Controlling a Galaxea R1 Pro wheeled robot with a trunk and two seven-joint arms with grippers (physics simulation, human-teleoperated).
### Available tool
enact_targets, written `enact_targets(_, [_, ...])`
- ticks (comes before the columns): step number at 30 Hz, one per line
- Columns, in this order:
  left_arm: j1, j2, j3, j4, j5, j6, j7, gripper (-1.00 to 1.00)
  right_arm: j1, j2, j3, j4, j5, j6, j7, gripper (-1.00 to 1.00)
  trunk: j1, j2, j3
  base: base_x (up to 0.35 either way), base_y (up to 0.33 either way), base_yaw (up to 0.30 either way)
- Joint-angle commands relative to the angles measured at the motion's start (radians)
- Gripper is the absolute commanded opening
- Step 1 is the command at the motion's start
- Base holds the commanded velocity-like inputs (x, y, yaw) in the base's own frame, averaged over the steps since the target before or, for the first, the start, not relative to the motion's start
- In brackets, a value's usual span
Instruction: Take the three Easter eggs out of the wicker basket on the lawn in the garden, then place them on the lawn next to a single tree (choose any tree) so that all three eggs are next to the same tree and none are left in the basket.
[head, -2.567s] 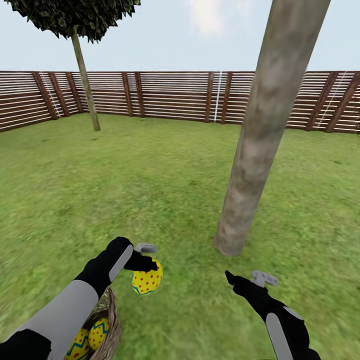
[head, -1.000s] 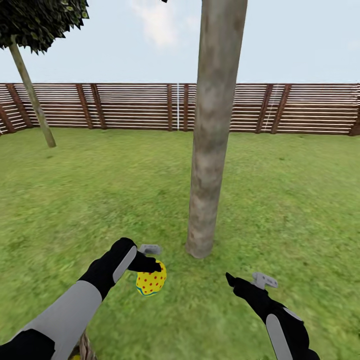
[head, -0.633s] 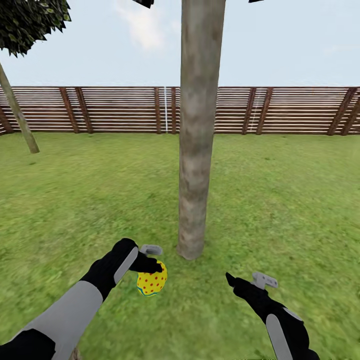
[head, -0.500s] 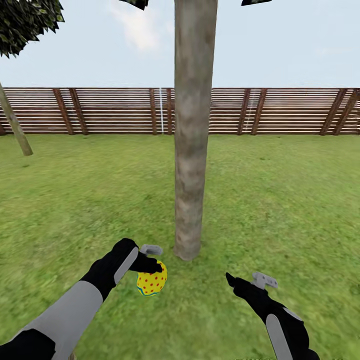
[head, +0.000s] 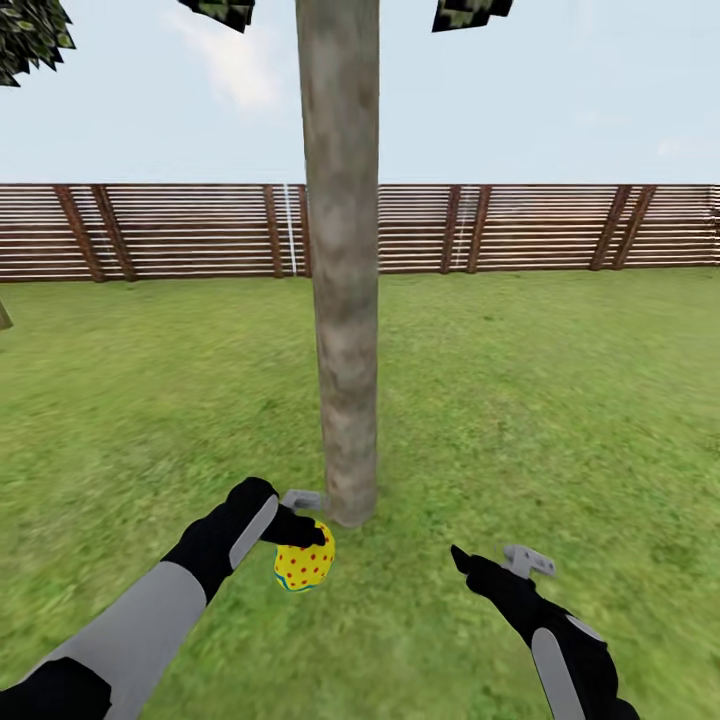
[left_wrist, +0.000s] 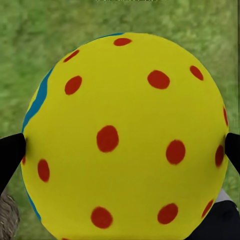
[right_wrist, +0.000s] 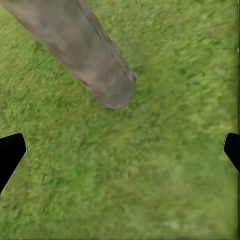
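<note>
While the left gripper (head: 305, 535) is clamping the yellow Easter egg with red dots (head: 303, 564), black fingertips (left_wrist: 11, 155) are pressing in on both sides of the shell in the left wrist view, with a blue-green stripe running along its edge. Egg is hanging above the mottled green lawn (head: 560, 400), not touching it, just beside the foot of the thick pale grey-brown tree trunk (head: 343, 300), which is rising straight ahead of the robot. Right gripper (head: 490, 562) is hovering empty over grass on the other side of the trunk, jaws spread wide in the right wrist view, trunk base (right_wrist: 107, 87) ahead of them. Brown slatted wooden fence (head: 560, 225) is closing off the garden behind.

Step in hand, as judged: carrying one egg to the tree for set-down; placement not yet done. Next move is calling for lowering the left arm until the egg is resting on grass near the trunk base, then spreading the fingers gently, since a round egg could roll away.
</note>
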Motion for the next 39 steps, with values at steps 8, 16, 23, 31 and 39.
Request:
enact_targets(8, [-0.001, -0.004, -0.031, -0.001, -0.002, -0.014, 0.0, -1.0, -0.001, 0.001, -0.001, 0.0, -0.01, 0.005, -0.005, 1.0, -0.031, 0.055, 0.033, 0.0, 0.0, -0.216])
enact_targets(16, [-0.001, -0.014, -0.035, -0.002, -0.002, -0.018, 0.004, -1.0, -0.001, 0.001, -0.001, 0.0, -0.01, 0.005, -0.005, 1.0, -0.038, 0.069, 0.049, 0.0, 0.0, -0.216])
enact_targets(23, [0.001, -0.014, -0.037, -0.003, -0.001, -0.021, 0.008, -1.0, -0.001, 0.001, -0.002, 0.0, -0.01, 0.005, -0.005, 1.0, -0.038, 0.069, 0.057, 0.081, 0.0, -0.216])
enact_targets(31, [0.001, -0.014, -0.051, -0.001, -0.004, -0.074, 0.011, -1.0, -0.001, 0.001, 0.004, 0.0, -0.009, 0.004, -0.006, 1.0, -0.038, 0.069, 0.064, 0.29, -0.067, -0.156])
enact_targets(39, [0.001, -0.015, -0.053, -0.001, -0.004, -0.078, 0.013, -1.0, -0.001, 0.001, -0.001, 0.01, -0.01, 0.002, -0.005, 1.0, -0.038, 0.069, 0.064, 0.274, -0.196, -0.008])
